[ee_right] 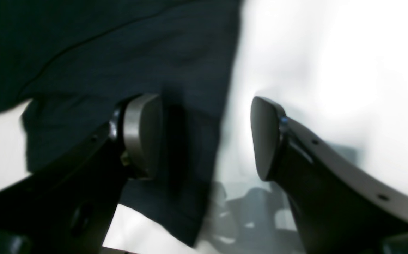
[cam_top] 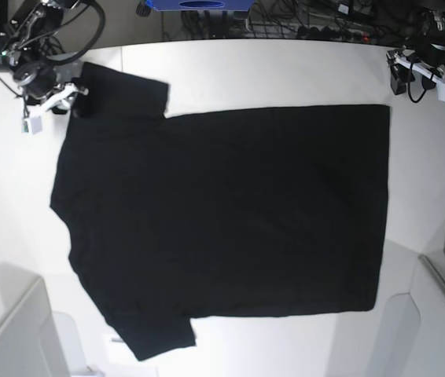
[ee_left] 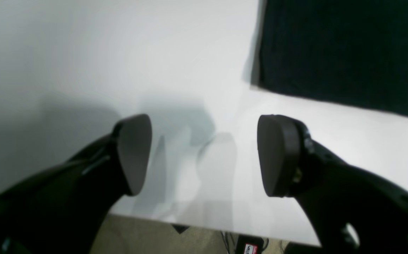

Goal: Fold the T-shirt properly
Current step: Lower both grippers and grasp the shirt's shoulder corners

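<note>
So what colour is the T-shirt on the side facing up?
The T-shirt is plain black, with no print showing; the base view shows it best.

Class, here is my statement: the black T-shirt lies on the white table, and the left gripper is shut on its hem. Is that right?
Not quite: the left gripper is open and holds nothing, as the left wrist view shows. The black T-shirt does lie on the white table.

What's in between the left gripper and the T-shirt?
Just bare white table between the left gripper and the T-shirt, seen in the left wrist view.
</note>
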Robot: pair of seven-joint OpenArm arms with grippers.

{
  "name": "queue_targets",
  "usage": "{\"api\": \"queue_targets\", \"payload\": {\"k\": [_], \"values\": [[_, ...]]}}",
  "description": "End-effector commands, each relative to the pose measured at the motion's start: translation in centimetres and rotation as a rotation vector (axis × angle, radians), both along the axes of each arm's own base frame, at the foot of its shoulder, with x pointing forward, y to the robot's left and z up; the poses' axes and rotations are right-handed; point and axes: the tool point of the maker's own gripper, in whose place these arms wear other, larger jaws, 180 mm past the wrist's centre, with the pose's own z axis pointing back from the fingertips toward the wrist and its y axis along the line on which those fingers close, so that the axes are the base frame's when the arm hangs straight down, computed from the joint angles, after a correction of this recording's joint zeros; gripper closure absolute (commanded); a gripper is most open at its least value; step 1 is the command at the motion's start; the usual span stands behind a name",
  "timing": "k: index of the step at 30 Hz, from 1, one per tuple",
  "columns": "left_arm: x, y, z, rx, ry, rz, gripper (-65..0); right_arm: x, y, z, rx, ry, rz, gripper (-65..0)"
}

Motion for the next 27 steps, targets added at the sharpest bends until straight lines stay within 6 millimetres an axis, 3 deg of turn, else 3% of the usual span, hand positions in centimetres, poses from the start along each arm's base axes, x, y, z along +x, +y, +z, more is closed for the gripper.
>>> {"api": "queue_targets", "payload": {"k": [1, 5, 7, 9, 11, 20, 22, 24, 25, 27], "values": [[1.1, -0.3, 0.8, 0.009, -0.036, -0.034, -44.4, -2.1, 1.5, -1.6, 0.013, 0.103, 0.043, -37.8], [2.2, -2.1, 0.3, -0.023, -0.042, -0.081, -44.4, -1.7, 2.0, -1.6, 0.026, 0.081, 0.036, -37.5], [2.8, -2.8, -0.3, -0.047, -0.041, -0.087, -44.4, -1.8, 1.9, -1.6, 0.025, 0.081, 0.036, -33.3], [3.4, -3.2, -1.4, -0.082, -0.036, -0.077, -44.4, -1.8, 1.8, -1.6, 0.022, 0.084, 0.038, -19.4], [3.8, -3.4, -2.6, -0.115, -0.025, -0.063, -43.9, -1.8, 1.9, -1.6, 0.02, 0.085, 0.047, -1.5], [4.7, -5.9, -5.6, -0.209, 0.021, -0.085, -41.8, -1.8, 1.8, -1.6, 0.017, 0.088, 0.047, 0.0], [4.6, -5.8, -5.9, -0.21, 0.034, -0.057, -29.6, -1.9, 1.8, -1.7, 0.017, 0.089, 0.047, 0.0], [4.6, -5.3, -6.0, -0.203, 0.042, -0.024, -3.9, -2.0, 1.8, -1.7, 0.015, 0.089, 0.048, 0.0], [4.5, -5.0, -6.0, -0.199, 0.044, -0.015, 0.0, -2.2, 1.7, -1.7, 0.011, 0.091, 0.048, 0.0], [4.6, -5.0, -5.9, -0.195, 0.043, -0.02, 0.0, -2.5, 1.6, -1.5, 0.002, 0.093, 0.05, 0.0]]}}
